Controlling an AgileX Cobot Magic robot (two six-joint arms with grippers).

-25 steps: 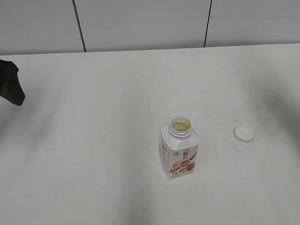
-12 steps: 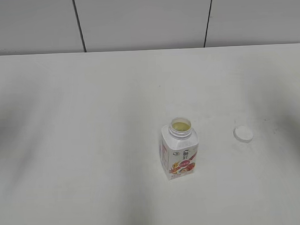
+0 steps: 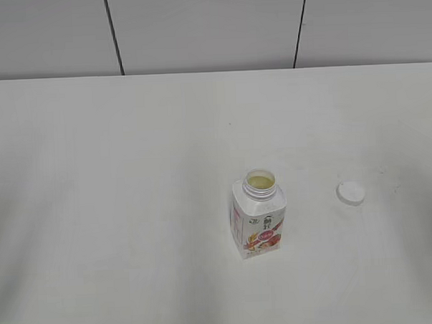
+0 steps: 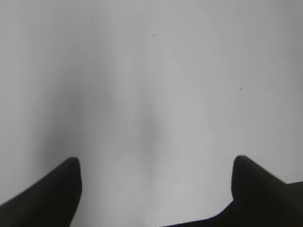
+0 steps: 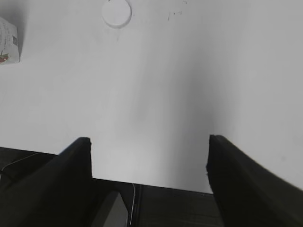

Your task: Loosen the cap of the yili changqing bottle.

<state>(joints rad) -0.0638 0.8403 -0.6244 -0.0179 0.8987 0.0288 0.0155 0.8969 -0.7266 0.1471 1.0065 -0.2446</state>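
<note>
The bench [image 3: 132, 209] is wide and white, and nearly all of it is bare. A little right of its middle stands the bottle [image 3: 257, 216], upright, with its mouth open so that I see pale liquid inside the neck. The cap [image 3: 351, 193] is not on it; it lies flat on the bench to the right of the bottle, apart from it and touching nothing.

From this I judge that the loosening is done, and more than done, because the cap is fully off. The step in hand seems to be only to draw away and leave things in peace. To do it well, the arms should keep clear of the bottle: it is open and narrow at the base, so a small knock could tip it and spill.

No arm shows in the exterior view. In the left wrist view the left gripper [image 4: 156, 163] hangs over bare bench with its two dark fingers wide apart and nothing between them. The right gripper [image 5: 149, 142] is also spread and empty; it is over the near edge of the bench. In its view the cap [image 5: 116, 13] lies far ahead, and a corner of the bottle [image 5: 8, 43] shows at the left border.
</note>
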